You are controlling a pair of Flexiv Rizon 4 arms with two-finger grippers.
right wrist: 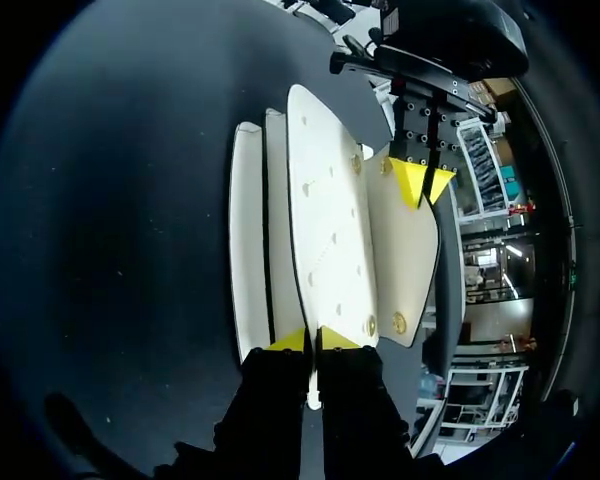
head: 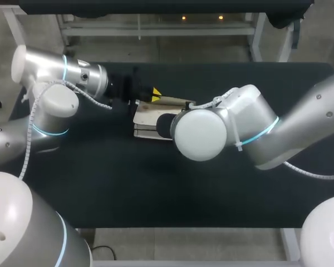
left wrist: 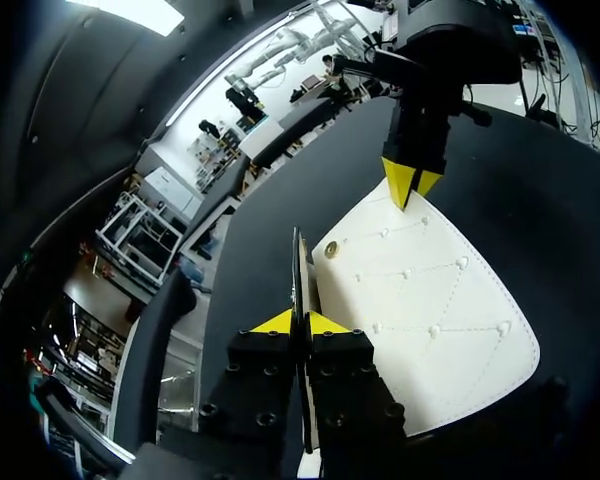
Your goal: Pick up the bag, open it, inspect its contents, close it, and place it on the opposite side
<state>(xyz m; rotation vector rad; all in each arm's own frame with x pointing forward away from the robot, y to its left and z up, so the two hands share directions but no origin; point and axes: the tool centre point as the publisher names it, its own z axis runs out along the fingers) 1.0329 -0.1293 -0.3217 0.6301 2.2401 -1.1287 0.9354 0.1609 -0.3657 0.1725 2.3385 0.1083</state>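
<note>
The bag (head: 147, 115), white and stitched in a diamond pattern, is seen lying on the black table (head: 156, 189), a little toward 11 o'clock from the table's middle in the head view. In the right wrist view its layers (right wrist: 248, 240) are shown stacked side by side, with a broad quilted panel (right wrist: 325, 215) next to them. A round metal stud (left wrist: 330, 249) is set near one corner of the quilted surface in the left wrist view.

The bag is held at two opposite ends. At its 12 o'clock edge in the head view, the left gripper (head: 155, 93) is placed. In its own wrist view, the yellow tips of this gripper (left wrist: 300, 322) are brought almost together, and a thin white edge of the bag is pinched between them from both sides. The right gripper (right wrist: 311, 338) is likewise closed to a narrow slit, with the near edge of the quilted panel clamped between its fingers. Whether the same panel is gripped by both cannot be told.

Each gripper is also caught by the other's camera, at the far end of the bag, with its tips against the white material. In the head view the right gripper is hidden under the right arm (head: 203, 133), by which the bag's 3 o'clock end is covered. The left arm (head: 61, 72) is brought in from 9 o'clock.
</note>
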